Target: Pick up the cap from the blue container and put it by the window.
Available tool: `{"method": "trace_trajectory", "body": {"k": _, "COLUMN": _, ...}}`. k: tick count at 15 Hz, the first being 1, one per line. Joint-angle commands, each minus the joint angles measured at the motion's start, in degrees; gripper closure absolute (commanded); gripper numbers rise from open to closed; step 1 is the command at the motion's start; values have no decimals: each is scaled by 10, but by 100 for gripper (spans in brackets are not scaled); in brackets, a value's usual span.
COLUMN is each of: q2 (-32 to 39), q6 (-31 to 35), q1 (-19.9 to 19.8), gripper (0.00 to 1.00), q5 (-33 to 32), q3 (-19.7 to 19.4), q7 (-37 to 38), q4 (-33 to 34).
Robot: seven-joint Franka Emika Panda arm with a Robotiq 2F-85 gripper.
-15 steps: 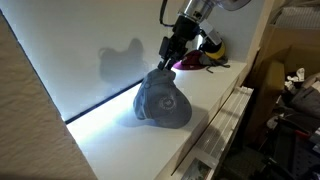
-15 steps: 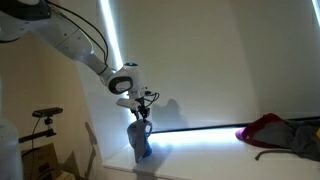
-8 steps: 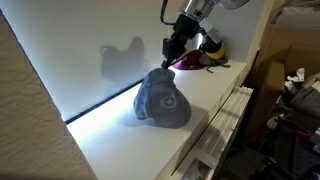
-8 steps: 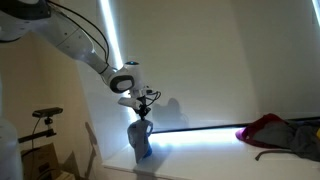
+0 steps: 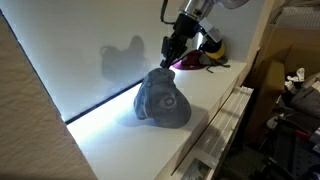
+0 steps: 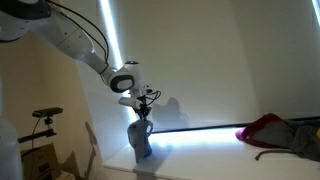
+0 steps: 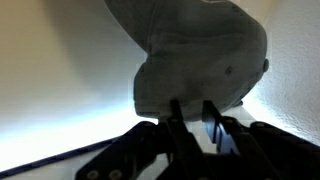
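Observation:
The grey-blue cap [image 5: 163, 98] stands humped on the white ledge close to the window [image 5: 85, 55], draped over something upright. It also shows in the other exterior view [image 6: 140, 138] and fills the top of the wrist view [image 7: 195, 50]. The blue container is partly hidden under the cap. My gripper [image 5: 168, 60] comes down onto the cap's top [image 6: 143, 113]. In the wrist view the gripper [image 7: 192, 105] has its two fingers close together, their tips at the cap's edge.
Magenta and yellow-black items [image 5: 200, 57] lie on the ledge behind the gripper, seen also in an exterior view [image 6: 275, 128]. The bright strip [image 6: 200, 128] runs along the window's lower edge. The ledge's front edge [image 5: 225, 110] drops to clutter on the floor.
Almost nothing has moved. The gripper stays at the cap's top, and the cap's peak looks very slightly raised.

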Motion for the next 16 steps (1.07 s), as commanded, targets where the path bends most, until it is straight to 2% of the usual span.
{"method": "trace_trajectory", "body": {"k": 1, "q2": -3, "q6": 17, "q1": -5, "gripper": 39, "q5": -29, "q3": 3, "q7": 25, "q4": -4}}
{"method": "trace_trajectory", "body": {"k": 5, "q2": -18, "q6": 71, "q1": -7, "gripper": 10, "q5": -109, "q3": -3, "q7": 86, "q4": -21}}
{"method": "trace_trajectory", "body": {"k": 7, "q2": -23, "q6": 84, "q1": -10, "gripper": 1, "q5": -160, "q3": -8, "q7": 129, "q4": -26}}
{"method": "trace_trajectory", "body": {"k": 8, "q2": -21, "q6": 75, "q1": -11, "gripper": 0, "q5": -169, "q3": -10, "q7": 140, "q4": -22}}
{"method": "trace_trajectory", "body": {"k": 9, "q2": -19, "q6": 47, "q1": -15, "gripper": 0, "q5": -147, "q3": -7, "q7": 129, "q4": -14}}
{"method": "trace_trajectory", "body": {"k": 10, "q2": -4, "q6": 67, "q1": -11, "gripper": 0, "q5": -153, "q3": -4, "q7": 130, "q4": -4}}
{"method": "trace_trajectory", "body": {"k": 13, "q2": -3, "q6": 67, "q1": -11, "gripper": 0, "q5": -153, "q3": -2, "q7": 130, "q4": -3}}
{"method": "trace_trajectory", "body": {"k": 16, "q2": 25, "q6": 48, "q1": -15, "gripper": 0, "q5": -119, "q3": 1, "q7": 119, "q4": 10}}
